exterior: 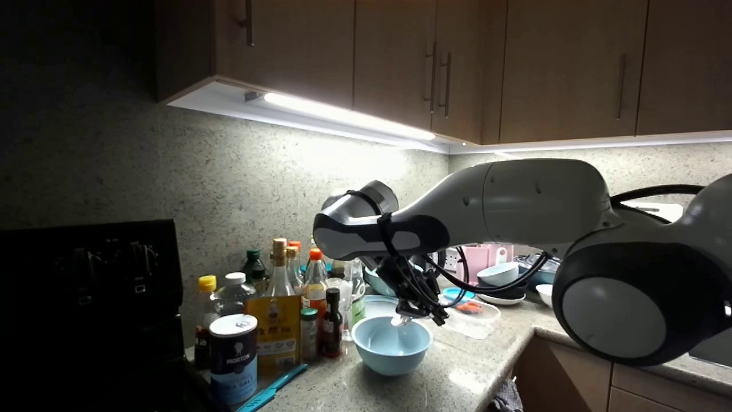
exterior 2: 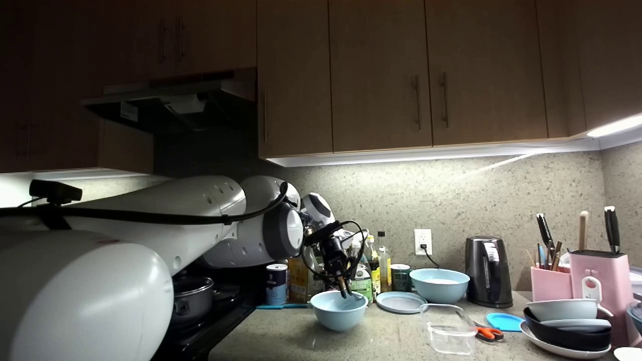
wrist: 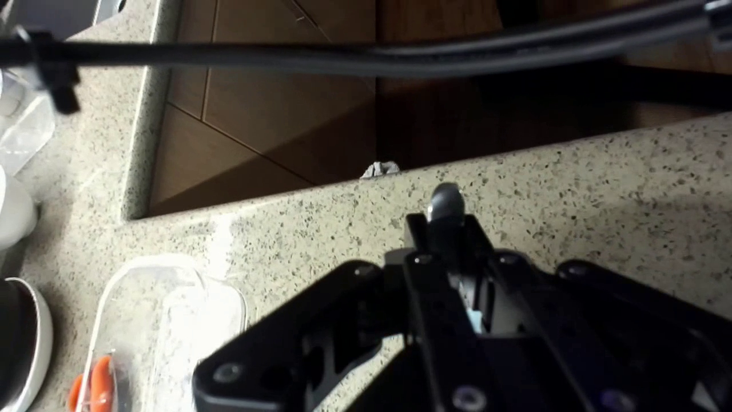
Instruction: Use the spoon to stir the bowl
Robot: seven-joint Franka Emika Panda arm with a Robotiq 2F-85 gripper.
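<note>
The light blue bowl (exterior: 392,357) stands upright on the counter, and also shows in an exterior view as a bowl (exterior 2: 338,318) below my wrist. My gripper (wrist: 446,226) points down over it, fingertips at about the height of its rim. Between those fingers the rounded, shiny metal end of the spoon (wrist: 446,201) sticks out, and the jaws are closed on it. How far the spoon's other end reaches into the bowl is hard to make out. In the wrist view the gripper hides nearly all of the bowl.
Bottles and a salt can (exterior: 233,360) crowd behind and beside the bowl, with a teal utensil (exterior: 273,390) in front. A flat plate (exterior 2: 401,303), a clear container (exterior 2: 449,333), orange-handled scissors (exterior 2: 489,333) and another blue bowl (exterior 2: 440,288) lie toward the kettle (exterior 2: 489,273).
</note>
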